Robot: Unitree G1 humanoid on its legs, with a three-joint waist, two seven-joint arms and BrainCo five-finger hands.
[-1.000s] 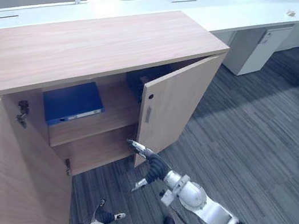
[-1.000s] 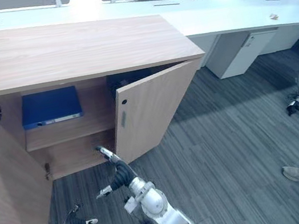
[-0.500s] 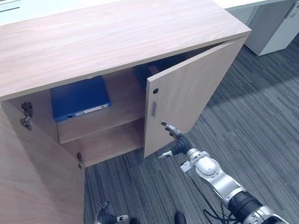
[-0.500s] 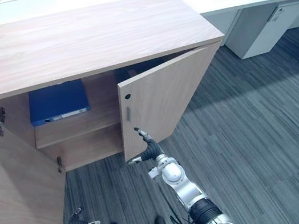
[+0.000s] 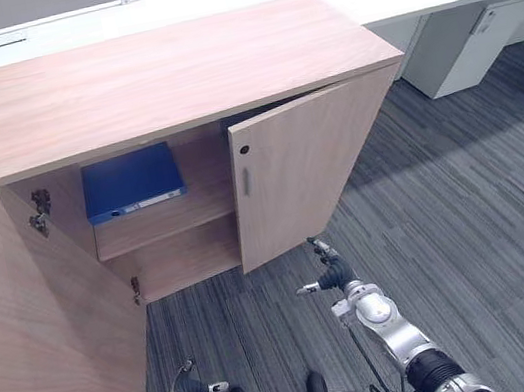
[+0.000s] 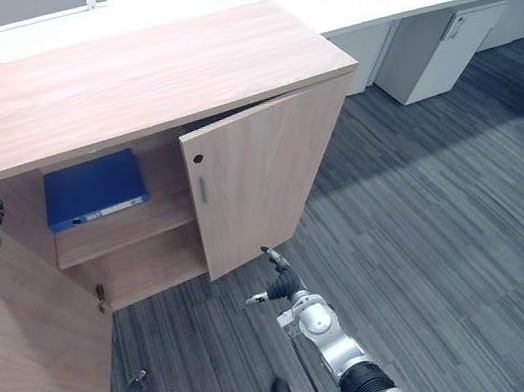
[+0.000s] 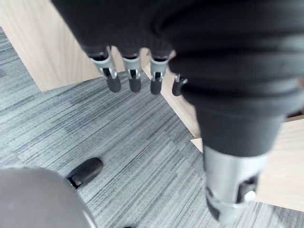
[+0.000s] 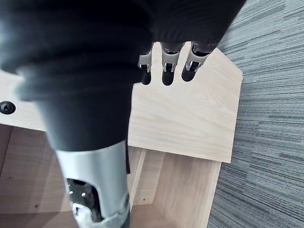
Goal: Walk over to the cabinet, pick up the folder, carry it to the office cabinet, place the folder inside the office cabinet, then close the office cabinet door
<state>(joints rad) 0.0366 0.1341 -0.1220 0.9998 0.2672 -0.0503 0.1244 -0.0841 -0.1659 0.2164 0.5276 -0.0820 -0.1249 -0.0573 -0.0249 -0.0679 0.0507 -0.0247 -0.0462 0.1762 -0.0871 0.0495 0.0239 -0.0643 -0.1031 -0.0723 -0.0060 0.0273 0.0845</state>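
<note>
One stiff door (image 5: 309, 172) (likely light-swinging) stands ajar; right hand (image 5: 334, 272), fingers (image 8: 167, 64) straight, near it; push its free edge.

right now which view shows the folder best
The left eye view: the folder lies flat on the upper shelf, whole cover visible. The right eye view shows it much the same. Both wrist views face wood panels and carpet.
</note>
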